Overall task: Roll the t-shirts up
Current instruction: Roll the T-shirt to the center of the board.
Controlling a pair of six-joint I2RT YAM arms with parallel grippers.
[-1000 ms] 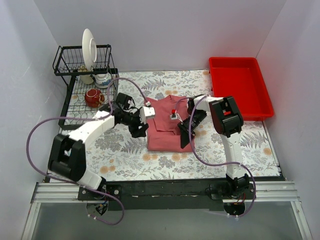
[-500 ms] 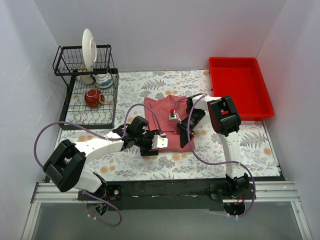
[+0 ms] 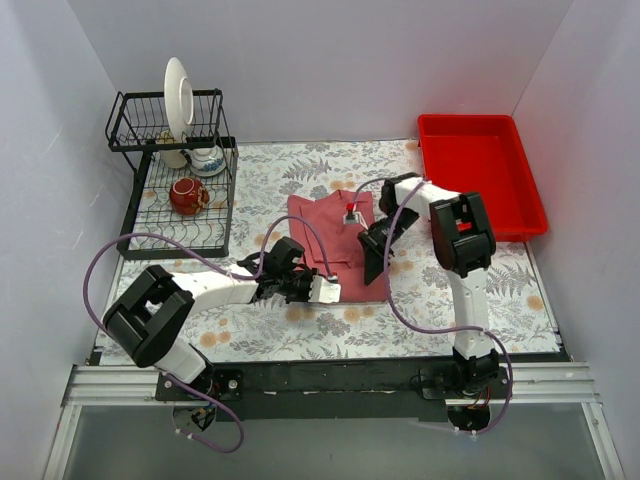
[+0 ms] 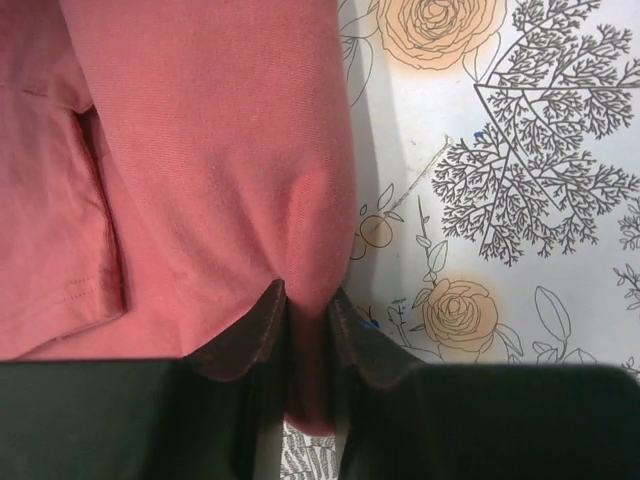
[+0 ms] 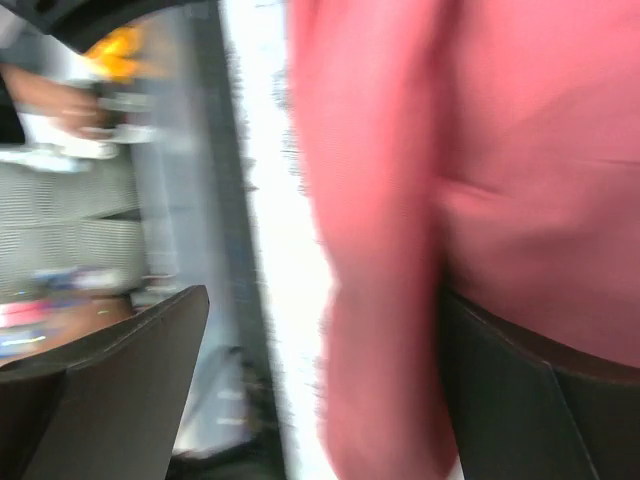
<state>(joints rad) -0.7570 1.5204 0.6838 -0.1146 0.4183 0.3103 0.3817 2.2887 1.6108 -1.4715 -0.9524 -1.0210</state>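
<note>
Table point(image 3: 250, 335): floral top, with both arms reaching in from the near edge.
T-shirt point(image 3: 325, 222): dusty red, folded and rumpled, lying mid-table a little right of centre; its near edge hangs over the pattern in the left wrist view point(image 4: 200, 150).
Tray point(image 3: 533, 212): bright red, at the far right corner, apart from the t-shirt.
Rack point(image 3: 180, 238): black wire, at the far left corner.
Left gripper point(image 3: 322, 290): low at the t-shirt's near edge, fingers point(image 4: 245, 335) pressed together on a fold of cloth.
Right gripper point(image 3: 372, 240): at the t-shirt's right side; its view is blurred, fingers point(image 5: 120, 370) apart, cloth draped between them.
Plate point(image 3: 178, 95): white, upright in the rack.
Cup point(image 3: 187, 196): red, in the rack.
</note>
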